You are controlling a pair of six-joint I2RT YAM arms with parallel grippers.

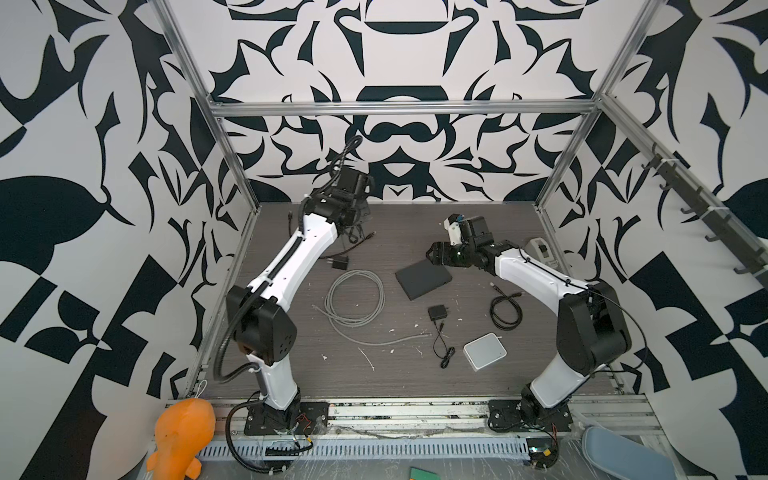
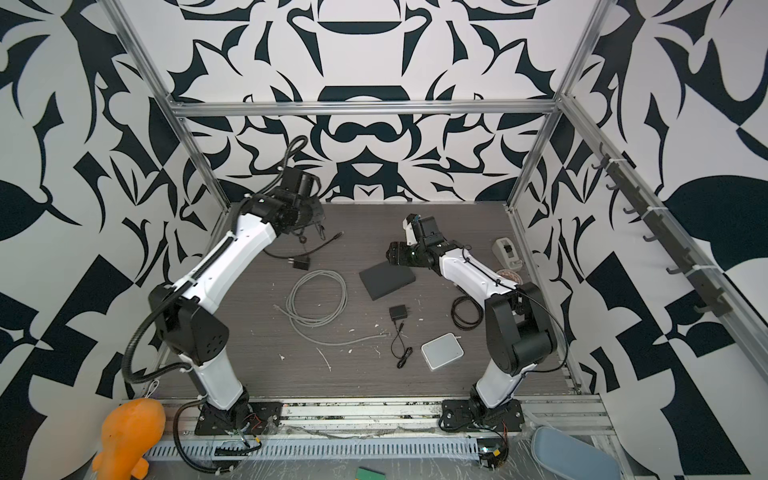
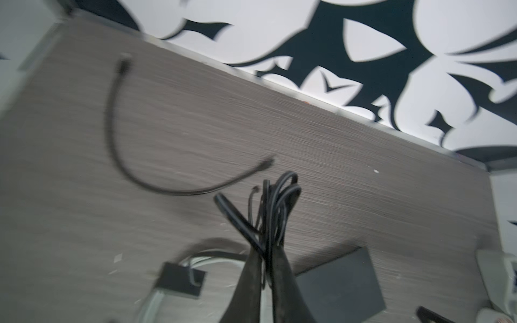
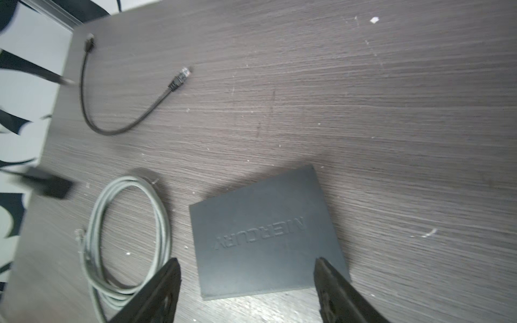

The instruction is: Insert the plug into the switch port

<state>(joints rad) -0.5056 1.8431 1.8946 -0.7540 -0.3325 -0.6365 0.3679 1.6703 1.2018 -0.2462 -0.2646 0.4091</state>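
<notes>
Left end effector (image 3: 266, 253) aloft, clamping black cable (image 3: 279, 200)

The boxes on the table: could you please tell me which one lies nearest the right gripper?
The flat matte-black box, lying right at the open right gripper; the white rounded-square box sits apart, nearer the front edge.

Left wrist view smeared with blur, bundled black cord (image 3: 279, 201) in the left tool (image 3: 267, 250), its plug end indistinct, right tool (image 4: 246, 259) fingers (image 4: 156, 293) cut by the frame edge, black box (image 4: 265, 232) sockets out of sight, grey cable (image 4: 126, 237) coil partly cropped.
</notes>
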